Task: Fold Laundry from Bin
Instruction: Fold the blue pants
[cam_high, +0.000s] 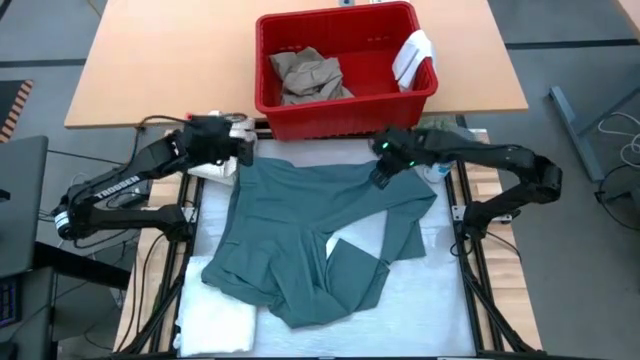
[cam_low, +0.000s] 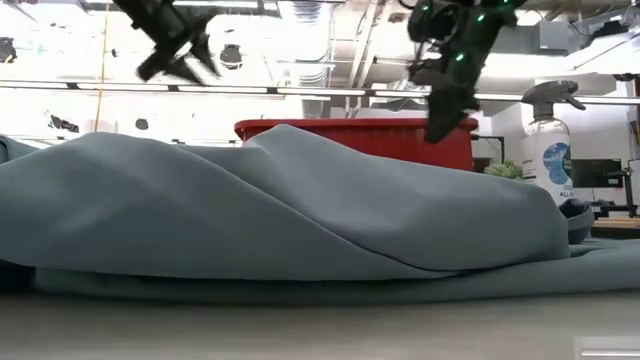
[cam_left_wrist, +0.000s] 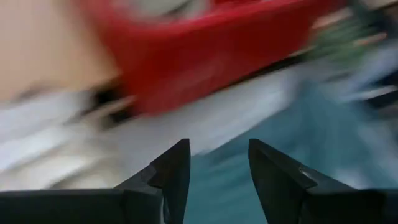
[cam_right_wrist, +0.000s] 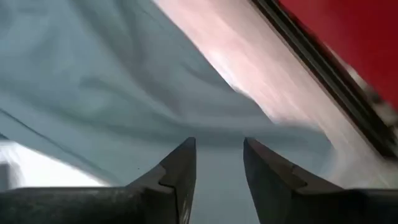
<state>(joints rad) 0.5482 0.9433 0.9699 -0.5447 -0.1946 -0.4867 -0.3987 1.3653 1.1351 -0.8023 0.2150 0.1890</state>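
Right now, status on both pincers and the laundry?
Left pincer and right pincer open, empty, above the teal garment's far corners. Garment spread on table. Trousers in red bin.

Fills most of the low view: a teal-green garment (cam_low: 280, 215), heaped in broad soft folds across the counter (cam_low: 320, 330), with the red bin (cam_low: 400, 135) showing behind its crest. Hang above, clear of the cloth: the left hand (cam_low: 185, 60) at upper left with dark fingers parted, and the right hand (cam_low: 445, 120) in front of the bin's rim. Stands at far right beyond the garment: a clear spray bottle (cam_low: 548, 150).
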